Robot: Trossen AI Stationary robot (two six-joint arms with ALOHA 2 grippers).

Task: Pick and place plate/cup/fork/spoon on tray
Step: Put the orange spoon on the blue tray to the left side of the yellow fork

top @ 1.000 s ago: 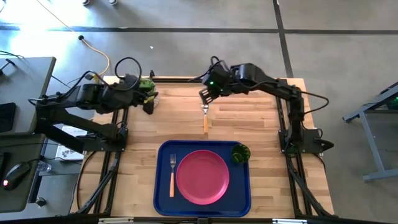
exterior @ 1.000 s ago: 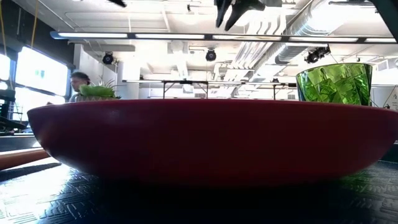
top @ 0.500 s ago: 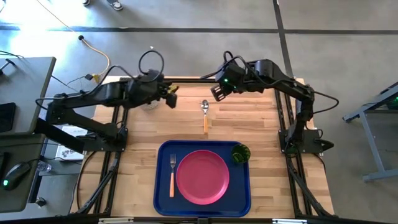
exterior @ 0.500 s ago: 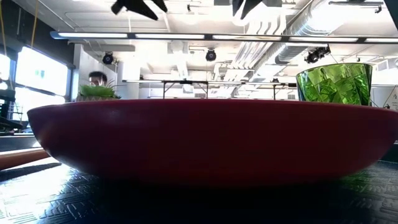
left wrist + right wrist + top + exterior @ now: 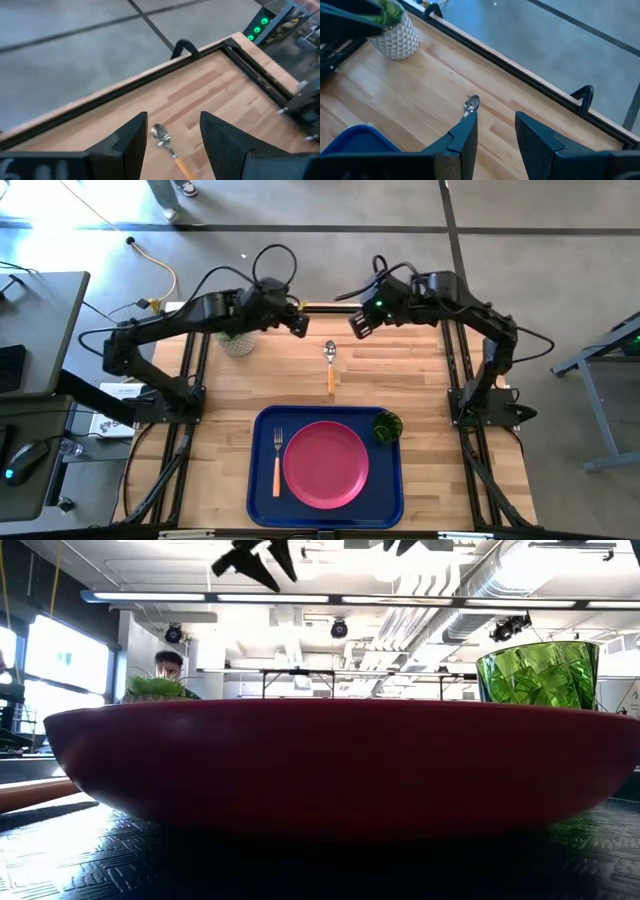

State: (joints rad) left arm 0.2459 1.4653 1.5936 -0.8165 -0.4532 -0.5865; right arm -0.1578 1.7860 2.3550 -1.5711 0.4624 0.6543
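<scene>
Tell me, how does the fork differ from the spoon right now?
The fork lies on the blue tray, left of the pink plate; the spoon lies on the bare wooden table, beyond the tray. The fork ends in tines, the spoon in an oval bowl. Both have slim orange handles, and neither is held.

The left gripper has swung toward the spoon, while the right gripper pulled back.

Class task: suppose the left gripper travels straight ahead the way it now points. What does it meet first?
Most likely the spoon, lying on the wooden table between the open fingers of the left gripper. Depth is unclear.
</scene>
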